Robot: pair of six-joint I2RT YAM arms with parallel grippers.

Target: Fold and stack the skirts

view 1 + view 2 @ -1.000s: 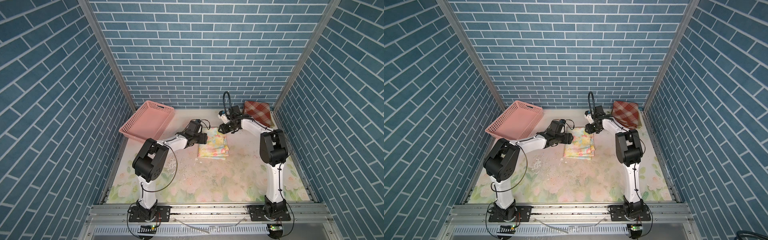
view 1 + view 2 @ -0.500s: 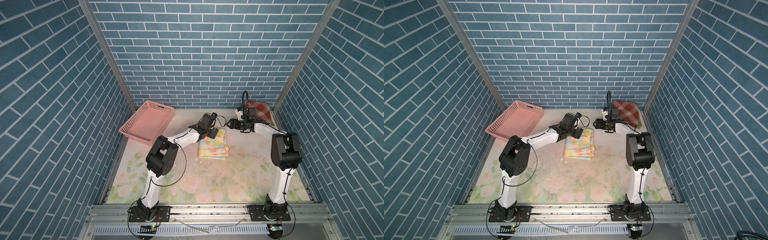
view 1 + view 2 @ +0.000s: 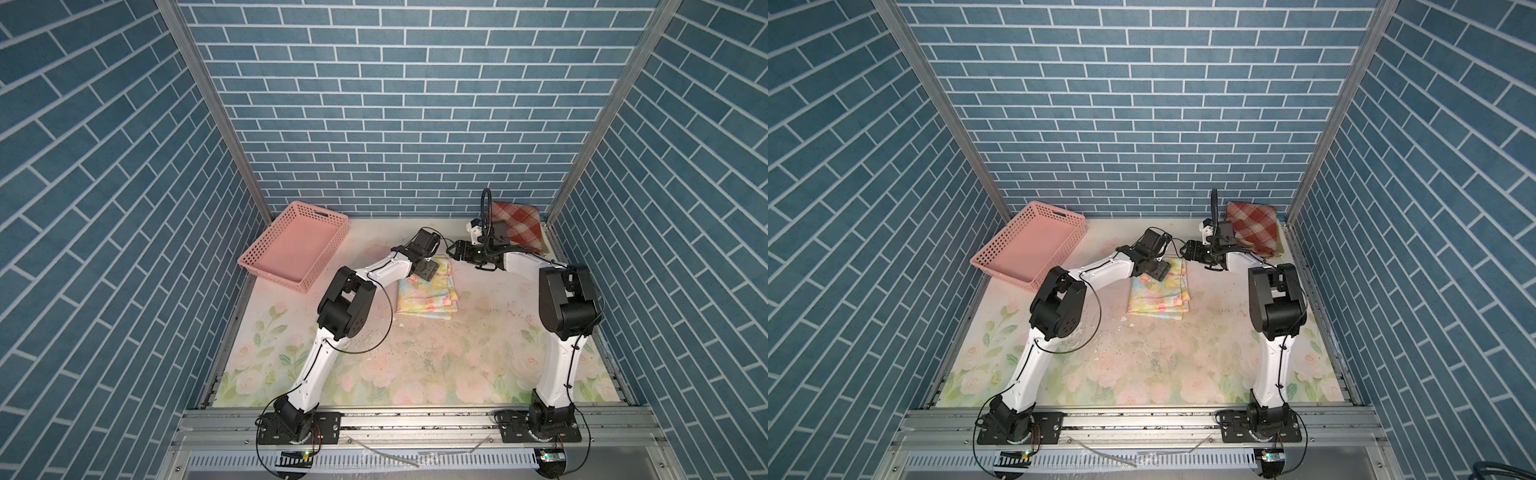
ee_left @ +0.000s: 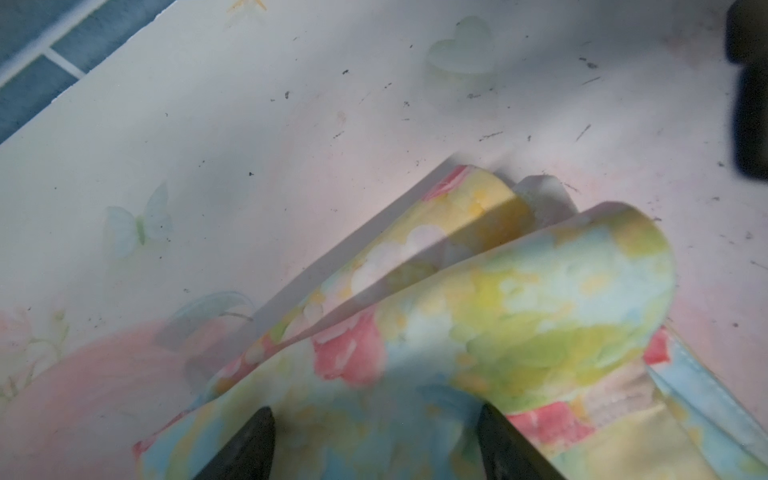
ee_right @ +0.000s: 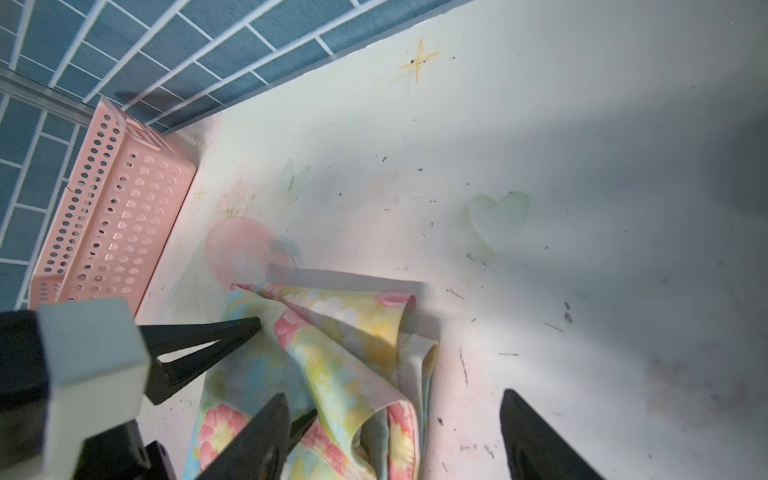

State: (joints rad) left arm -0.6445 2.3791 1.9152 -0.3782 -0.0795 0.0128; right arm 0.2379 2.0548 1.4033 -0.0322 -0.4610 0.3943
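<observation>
The faded rose-printed table covering (image 3: 415, 365) carried a pink perforated plastic basket (image 3: 264, 232) at its far left, with nothing in it that showed. The pastel floral cloth skirt (image 3: 426, 293) lay folded near the middle, its long axis running from near to far, and its far end bulged up in loose loops instead of lying flat. The rust-red and cream plaid skirt (image 3: 519, 226) sat folded in the far right corner, well apart from the floral one and closer to the right arm; a thin olive edge under it may have been another skirt, though too little showed to be sure. The left gripper (image 4: 374, 444) hung over the floral skirt's far left corner with its jaws spread wide astride the cloth, pinching nothing. The right gripper (image 5: 395, 436) hovered just beside the far right corner, also wide open and empty, one finger close to the raised fold. Flattening that end looked the likely next step.
</observation>
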